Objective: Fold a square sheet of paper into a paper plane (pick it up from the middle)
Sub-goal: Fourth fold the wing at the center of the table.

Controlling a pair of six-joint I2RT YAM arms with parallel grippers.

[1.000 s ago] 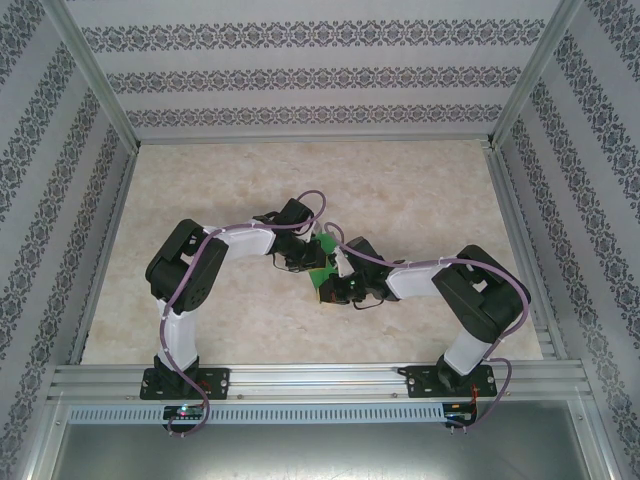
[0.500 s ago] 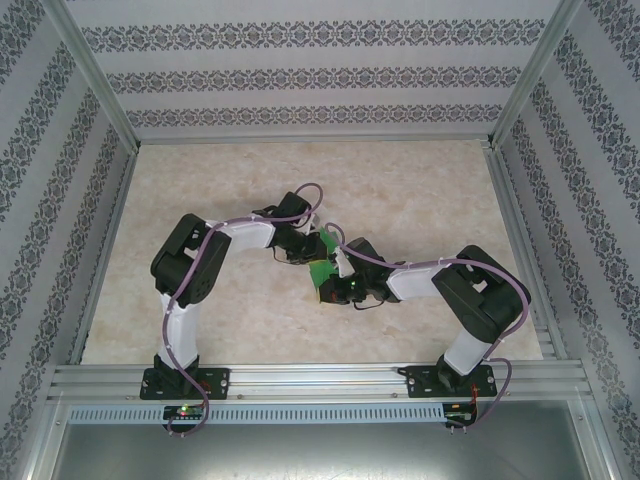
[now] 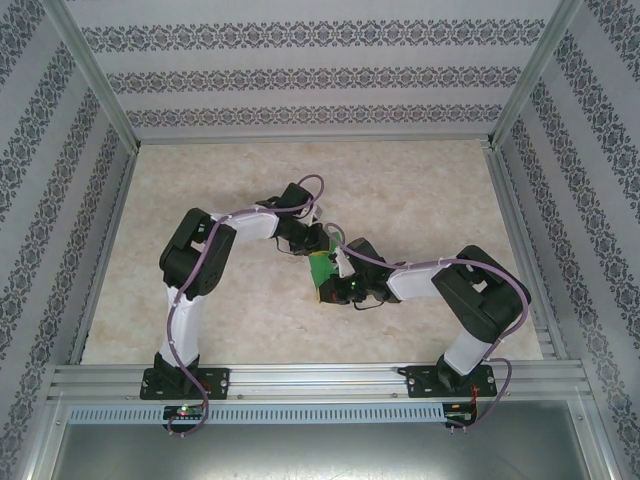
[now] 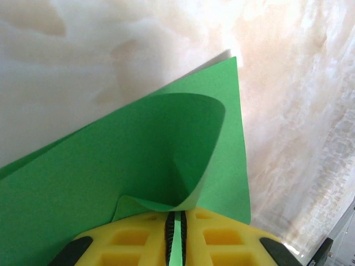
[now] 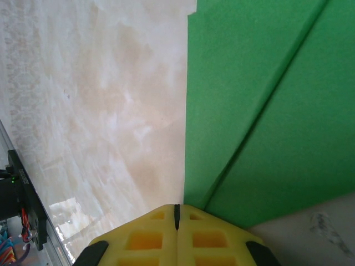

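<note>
My left gripper (image 4: 175, 217): pinching the square sheet of paper (image 4: 111, 183); a thin green strip stands in the slit between my yellow fingers (image 4: 138, 244) at the bottom centre of my left wrist view.

My right gripper (image 5: 176, 211): pressed together, with only a dark seam between my yellow fingers (image 5: 141, 241) at the bottom centre of my right wrist view. I see no green in that seam, and my tips sit right at the paper's lower left edge.

Paper from my left wrist: it fills the lower left and middle of the frame. One flap curls up and over into a rounded lobe just above my fingertips, and a sharp corner points to the upper right.

Paper from my right wrist: it takes the right half of the frame, with a straight left edge and a fold line (image 5: 266, 94) running diagonally from the upper right down toward my tips.

Paper from above: a small green patch (image 3: 321, 267) in the middle of the frame, between my left gripper (image 3: 310, 247) above it and my right gripper (image 3: 333, 288) below it.

Table (image 3: 420, 190): pale and marbled, under the paper in every view.
</note>
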